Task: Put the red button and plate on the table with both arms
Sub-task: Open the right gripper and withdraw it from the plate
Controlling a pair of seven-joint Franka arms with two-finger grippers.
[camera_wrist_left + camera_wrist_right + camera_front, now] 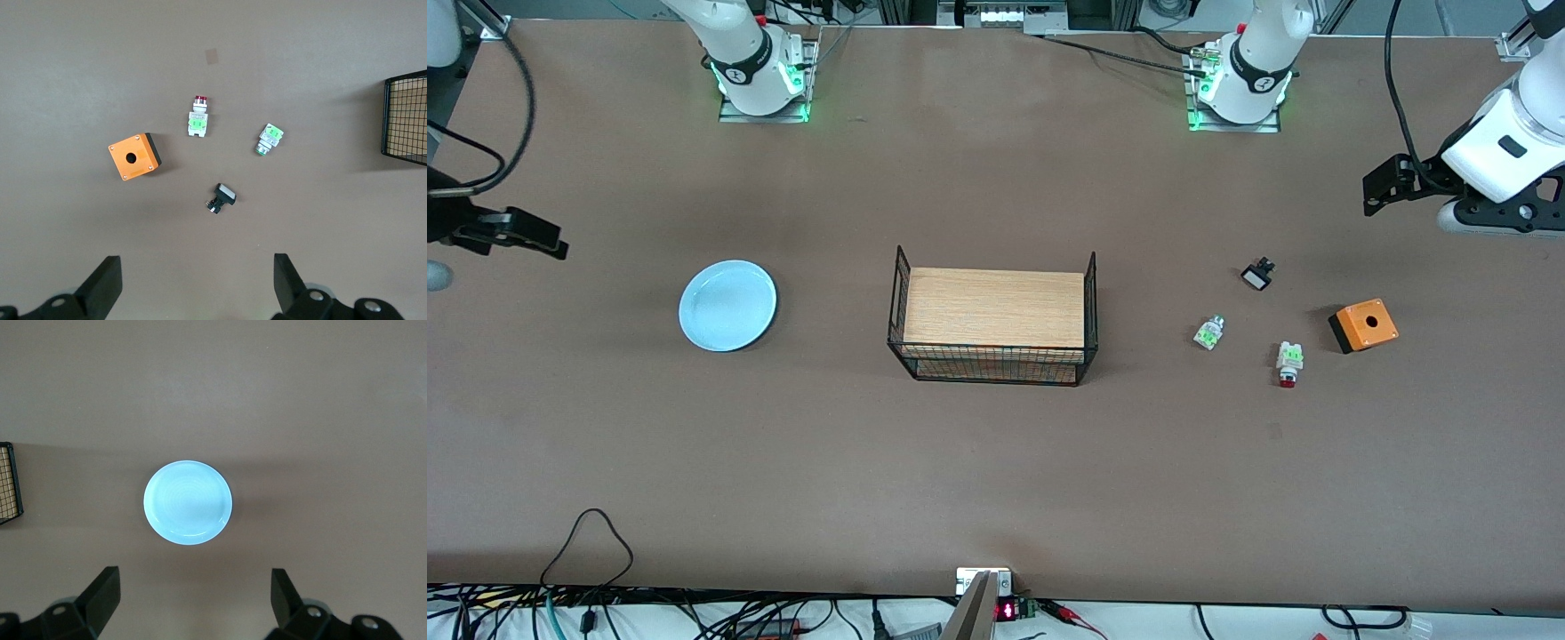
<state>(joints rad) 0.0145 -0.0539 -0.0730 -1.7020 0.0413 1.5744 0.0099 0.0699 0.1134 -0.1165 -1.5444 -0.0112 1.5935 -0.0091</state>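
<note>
Red button [1288,366] on table [996,462] beside orange box [1363,325], toward left arm's end; tiny, light, stiff, best pinched across white body. Plate [727,305] toward right arm's end; smooth, breakable, rim grip. Left gripper [197,287], right gripper [193,603]: spread wide, empty, aloft.

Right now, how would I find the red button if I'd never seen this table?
Start at the wooden-topped wire rack mid-table and look toward the left arm's end, to the orange box. Beside it lie three tiny parts. The red button is nearest the front camera and the only one with a red cap.
</note>
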